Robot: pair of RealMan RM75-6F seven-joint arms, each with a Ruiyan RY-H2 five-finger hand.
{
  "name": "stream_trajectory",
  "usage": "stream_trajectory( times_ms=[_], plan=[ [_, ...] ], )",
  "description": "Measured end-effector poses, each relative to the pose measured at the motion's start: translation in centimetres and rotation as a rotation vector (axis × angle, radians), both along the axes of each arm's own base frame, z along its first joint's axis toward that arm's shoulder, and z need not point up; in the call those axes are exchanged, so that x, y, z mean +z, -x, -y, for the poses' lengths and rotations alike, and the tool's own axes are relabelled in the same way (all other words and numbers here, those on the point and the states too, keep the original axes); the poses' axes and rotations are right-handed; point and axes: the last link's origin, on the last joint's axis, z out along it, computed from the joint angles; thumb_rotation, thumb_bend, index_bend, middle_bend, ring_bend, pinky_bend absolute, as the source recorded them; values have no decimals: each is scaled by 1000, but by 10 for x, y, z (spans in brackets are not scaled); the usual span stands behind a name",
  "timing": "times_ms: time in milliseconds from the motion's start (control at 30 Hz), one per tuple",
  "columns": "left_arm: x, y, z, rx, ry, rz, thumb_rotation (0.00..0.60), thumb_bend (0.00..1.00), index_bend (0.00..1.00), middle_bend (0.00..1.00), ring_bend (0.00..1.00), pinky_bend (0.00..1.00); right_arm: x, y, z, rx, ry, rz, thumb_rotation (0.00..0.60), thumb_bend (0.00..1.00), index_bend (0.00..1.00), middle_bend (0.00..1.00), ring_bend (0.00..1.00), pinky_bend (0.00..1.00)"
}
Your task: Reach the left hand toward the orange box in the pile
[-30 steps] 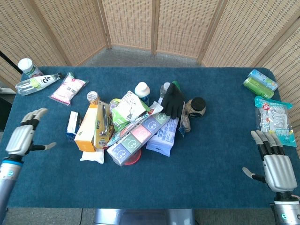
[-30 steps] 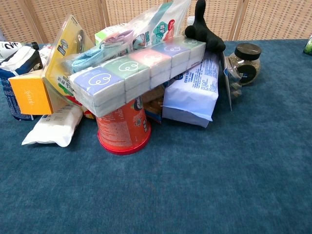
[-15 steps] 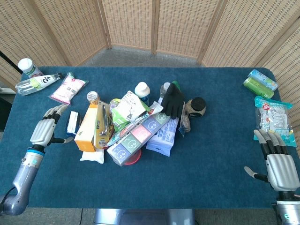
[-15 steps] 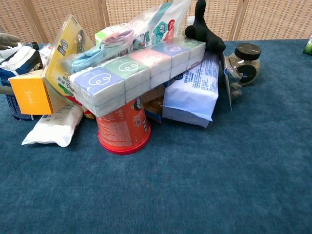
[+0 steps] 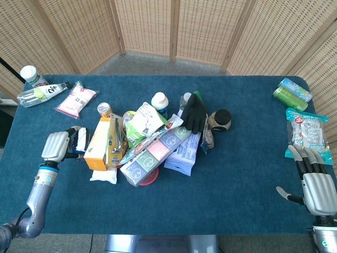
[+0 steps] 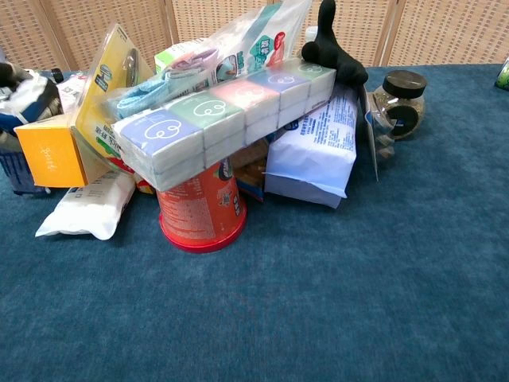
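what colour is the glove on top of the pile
Black. The glove shows best in the head view, lying across the back of the pile.

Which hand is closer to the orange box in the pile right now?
Left. The left hand sits just beside the orange box, by its left side; the right hand is far off at the table's right edge.

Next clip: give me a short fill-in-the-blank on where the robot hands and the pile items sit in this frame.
1. The left robot hand sits just beside the ____ box at the pile's edge.
2. The right robot hand holds ____.
3. The black glove lies on ____ of the pile.
4. The long multi-coloured tissue pack rests across a ____ cup.

Missing words: orange; nothing; top; red
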Motion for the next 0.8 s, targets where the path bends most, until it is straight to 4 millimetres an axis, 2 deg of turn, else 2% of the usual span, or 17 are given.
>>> stream_trajectory(
  times_ms=[67, 267, 467, 600, 800],
  plan=[
    [9, -2, 2, -4, -18, 9, 600, 66, 853, 996, 936, 946, 0, 0, 0, 1, -1, -1, 600, 0, 0, 0, 0, 0],
    [54, -15, 13, -46, -92, 37, 600, 63, 830, 972, 921, 927, -1, -1, -1, 2, -4, -4, 600, 0, 0, 0, 0, 0],
    [107, -45, 28, -137, -180, 62, 600, 62, 828, 970, 919, 926, -2, -2, -1, 1, -4, -8, 600, 0, 0, 0, 0, 0],
    [144, -74, 38, -212, -248, 48, 600, 59, 825, 970, 915, 926, -2, -2, -1, 0, -4, -8, 600, 0, 0, 0, 0, 0],
    [169, -98, 45, -250, -302, 34, 600, 60, 825, 969, 916, 925, -2, -3, -2, 5, -6, -8, 600, 0, 0, 0, 0, 0]
  ],
)
